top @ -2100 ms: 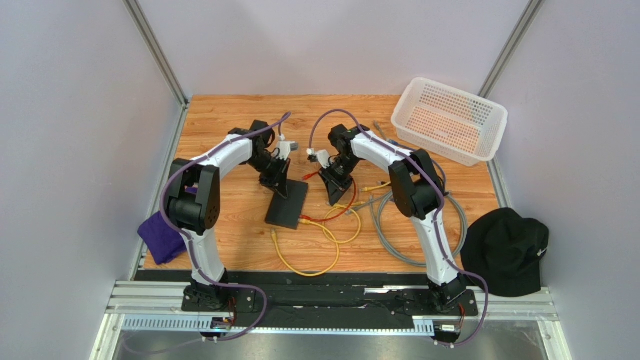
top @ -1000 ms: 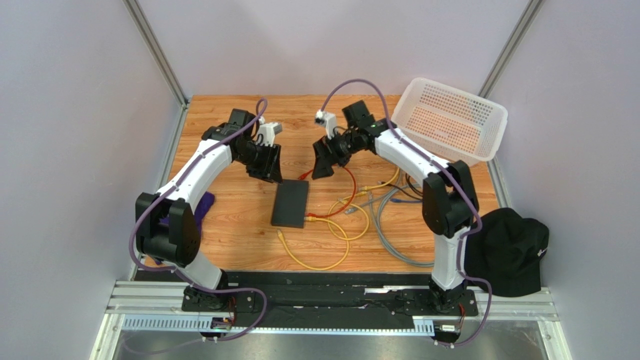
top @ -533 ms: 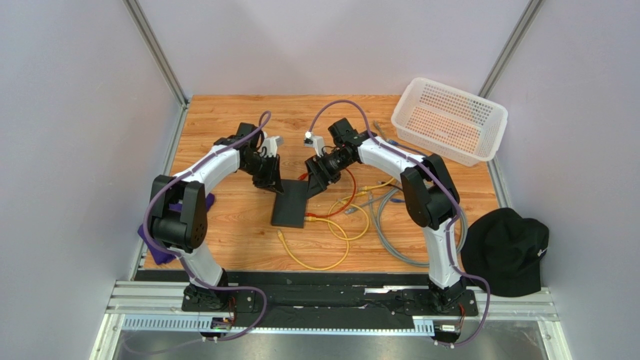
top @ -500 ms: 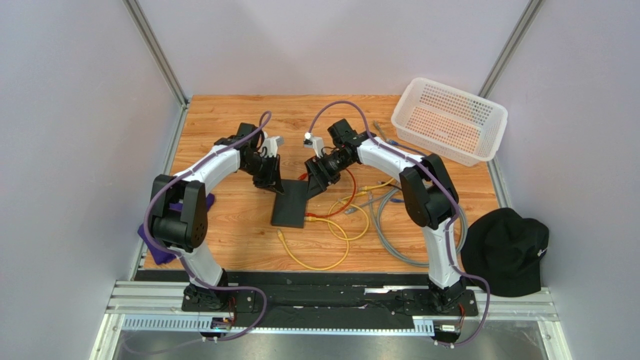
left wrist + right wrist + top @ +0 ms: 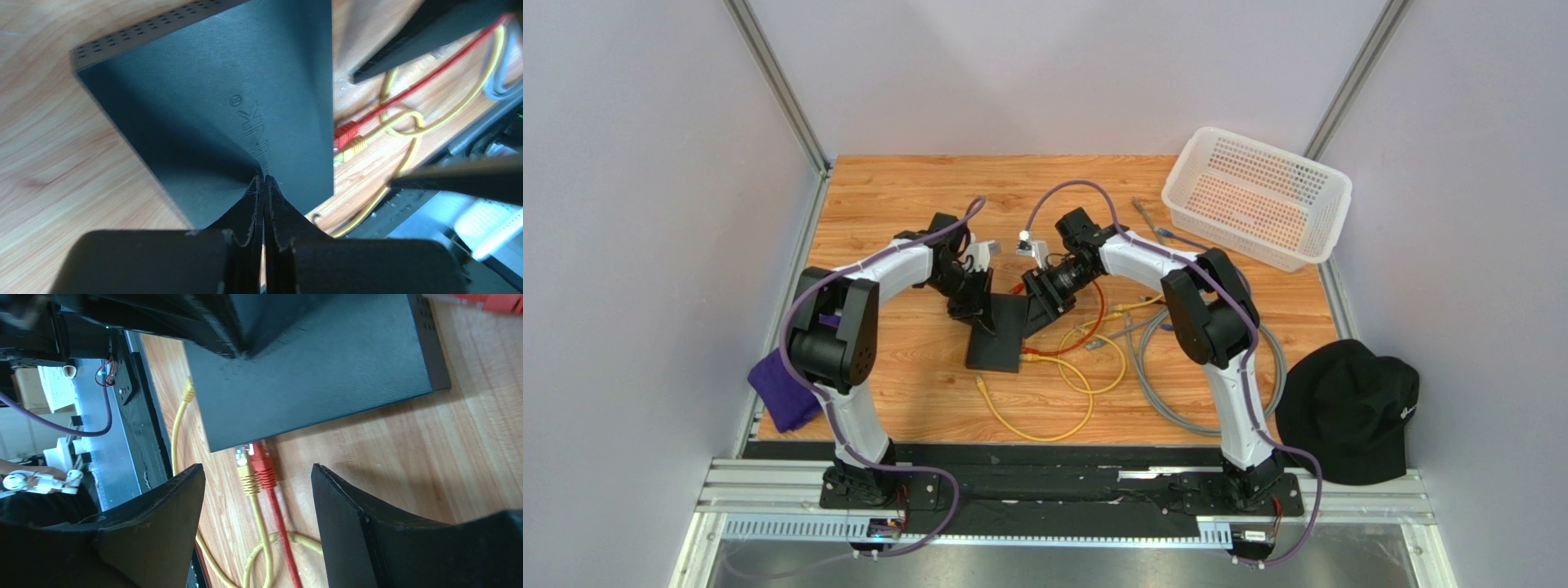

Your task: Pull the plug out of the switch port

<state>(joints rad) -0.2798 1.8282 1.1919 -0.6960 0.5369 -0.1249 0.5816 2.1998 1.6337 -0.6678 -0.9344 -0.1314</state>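
The wooden counter (image 5: pixel 891 196) has a warm orange grain and carries everything. Both white-and-black arms fold inward over its middle: the left arm (image 5: pixel 879 263) bends at the elbow and reaches right, while the right arm (image 5: pixel 1143 260) mirrors it and reaches left, so the wrists nearly meet above the switch. A white plastic basket (image 5: pixel 1259 202) with a perforated floor sits at the far right corner, a soft black cap (image 5: pixel 1347 410) lies off the counter's right edge, and a purple cloth (image 5: pixel 781 386) hangs at the left edge. The switch (image 5: pixel 999 337) lies flat at the centre of the counter, a thin matte-black rectangle with an embossed logo on top and a row of tiny vent holes along one side. A stiff grey cable (image 5: pixel 1173 417) loops to its right, and a yellow cable (image 5: pixel 1026 441) curls in front. The left claw (image 5: pixel 264 179) is pressed together, pinching nothing, its tips resting on the switch's top. The right claw (image 5: pixel 256 470) is spread, its black wedge-shaped fingers (image 5: pixel 159 533) on either side of the two plugs. The red plug (image 5: pixel 263 464) and yellow plug (image 5: pixel 247 474) sit side by side in the switch's edge.
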